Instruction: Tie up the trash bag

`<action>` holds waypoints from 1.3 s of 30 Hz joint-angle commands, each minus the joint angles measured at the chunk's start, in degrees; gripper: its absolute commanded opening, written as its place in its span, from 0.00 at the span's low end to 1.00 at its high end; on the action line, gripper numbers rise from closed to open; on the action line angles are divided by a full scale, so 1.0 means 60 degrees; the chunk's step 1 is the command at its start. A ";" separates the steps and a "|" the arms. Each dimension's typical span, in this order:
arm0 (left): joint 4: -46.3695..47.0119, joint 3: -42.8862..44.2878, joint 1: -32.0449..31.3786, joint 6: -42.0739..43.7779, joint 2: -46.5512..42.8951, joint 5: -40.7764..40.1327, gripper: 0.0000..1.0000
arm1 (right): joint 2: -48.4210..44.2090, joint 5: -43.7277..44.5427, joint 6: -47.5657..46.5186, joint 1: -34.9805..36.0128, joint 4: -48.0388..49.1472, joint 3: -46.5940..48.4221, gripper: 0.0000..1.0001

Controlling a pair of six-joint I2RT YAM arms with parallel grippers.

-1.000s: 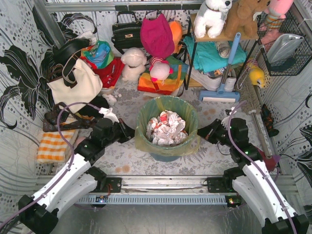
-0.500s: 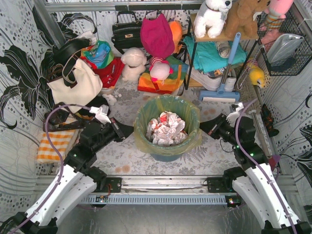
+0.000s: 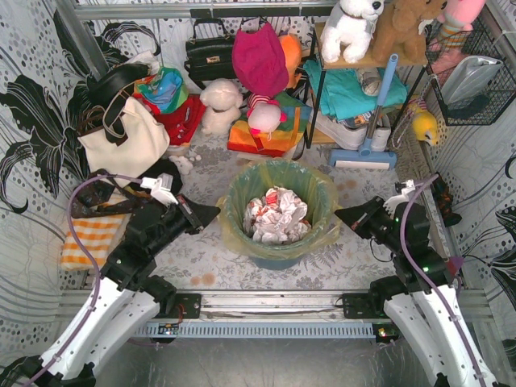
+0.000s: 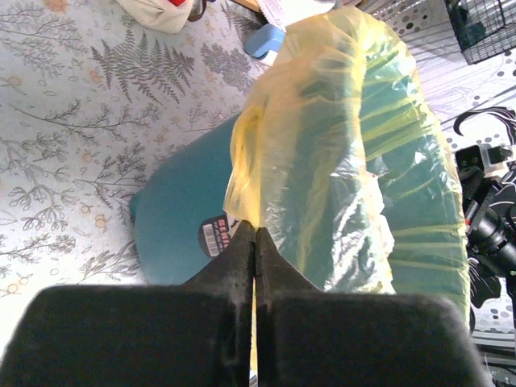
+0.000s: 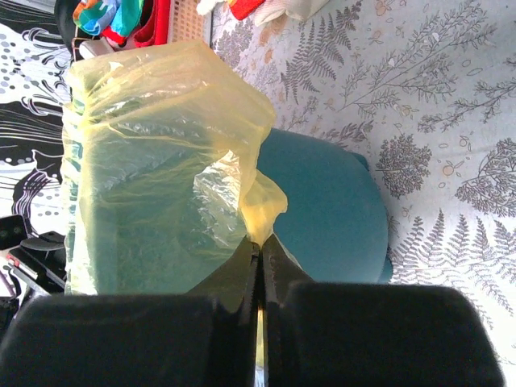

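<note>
- While both arms flank the teal bin [image 3: 274, 260], the trash bag [image 3: 316, 193] sits inside it as a liner, its yellow plastic folded over the rim and crumpled paper [image 3: 276, 214] heaped in the middle.
- Left pincer [image 3: 211, 212] is just left of the bin and clenched. From its wrist camera, a hanging flap of the bag runs right down to the closed tips, so it looks nipped on that flap.
- Right pincer [image 3: 342, 214] mirrors it just right of the bin, also clenched, with the bag's other dangling flap meeting its tips and apparently pinched.
- By my reading the task is at its start: the two flaps seem to be taken, one on each side.
- No crossing, no knot and no gathering of the mouth shows, and the bag is wide open over the bin.
- Beneath the bin, the bench [image 3: 210, 258] wears a pale cloth printed with grey ferns.
- Behind the bin, clutter crowds the back wall: a cream tote [image 3: 129, 141], a black handbag [image 3: 208, 52] and plush toys [image 3: 353, 24] on a shelf.
- Left of the bin lies an orange checked cloth [image 3: 85, 242], and black-and-white floral sheeting lines the walls.
</note>
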 commanded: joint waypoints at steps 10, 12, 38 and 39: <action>-0.1171 0.0550 0.0031 0.0072 -0.0904 -0.1955 0.00 | -0.0954 0.0832 0.0402 0.0040 -0.1338 0.0150 0.00; -0.1166 0.0544 0.0033 0.0127 -0.0828 -0.1750 0.00 | -0.0992 0.0760 0.0407 0.0049 -0.1293 0.0102 0.00; 0.3540 0.1349 0.0040 0.1385 0.0179 0.0623 0.00 | 0.0641 -0.1930 -0.0127 0.0044 0.4969 0.1188 0.00; 0.3635 0.1424 0.0035 0.1445 0.0421 0.0593 0.00 | 0.0854 -0.2037 -0.0134 0.0049 0.5201 0.1224 0.00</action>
